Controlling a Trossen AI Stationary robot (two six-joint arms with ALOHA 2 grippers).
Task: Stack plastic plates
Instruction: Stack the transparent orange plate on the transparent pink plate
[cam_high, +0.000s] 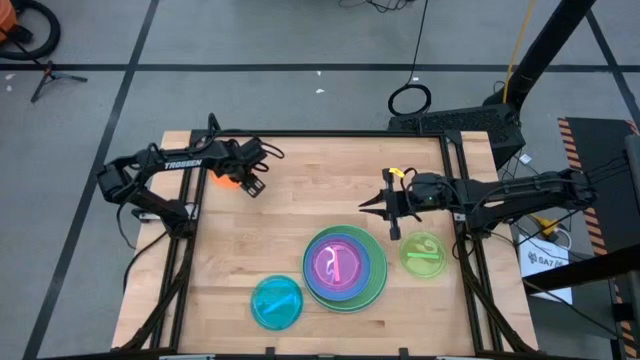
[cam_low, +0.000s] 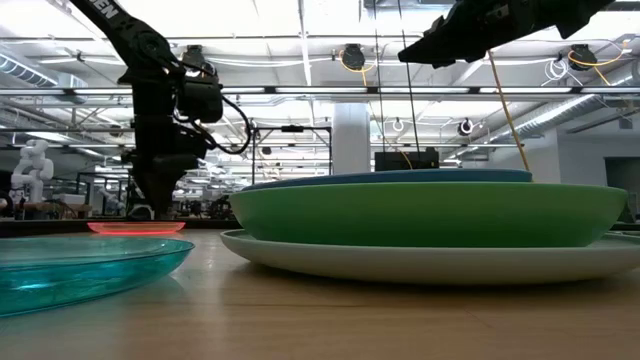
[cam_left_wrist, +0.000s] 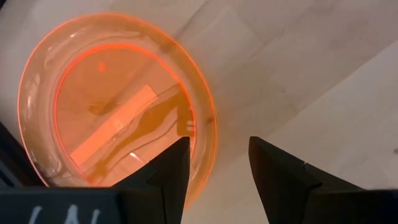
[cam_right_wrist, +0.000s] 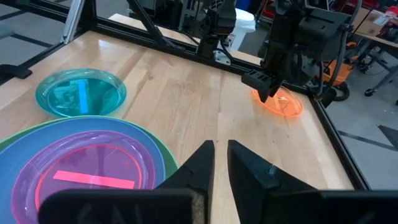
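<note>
The wooden table (cam_high: 290, 215) carries a stack of plates (cam_high: 345, 268): a pale plate at the bottom, a green one on it, a blue one above that, and a pink plate (cam_high: 338, 264) on top. This stack lies just below the right claw (cam_high: 391, 203), which hangs above the boards with its fingers nearly pressed together and nothing between them. A cyan plate (cam_high: 276, 301) lies apart from the stack, on the side away from that claw. A lime plate (cam_high: 424, 254) lies close beside the right claw, near the table's edge. The small orange plate (cam_left_wrist: 118, 106) sits under the left claw (cam_left_wrist: 219, 163), whose fingers are spread, one over the plate's rim and one outside it.
</note>
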